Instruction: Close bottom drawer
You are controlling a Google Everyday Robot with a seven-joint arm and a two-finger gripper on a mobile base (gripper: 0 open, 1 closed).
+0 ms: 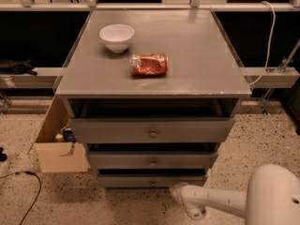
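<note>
We record a speckled terrazzo floor (262, 139) under dim, warm light. The grey table (187, 41) stands mid-scene. On the far side a pale horizontal rail (150, 6) runs above a dark recess (37, 36). An open cardboard box (56, 153) sits just left of the table. A black cable (28, 191) trails near left and a white cable (269, 36) hangs far right. The pincer (178, 191) is low at near right, by the table's foot.

Looking like a robot test lab, speckled floor (267, 142) spreading under a grey cabinet (197, 64), aluminium rails (276, 72) running behind, a cardboard box (61, 159) sitting alongside, the gripper (187, 203) hanging low by the bottom drawer (136, 180).
</note>
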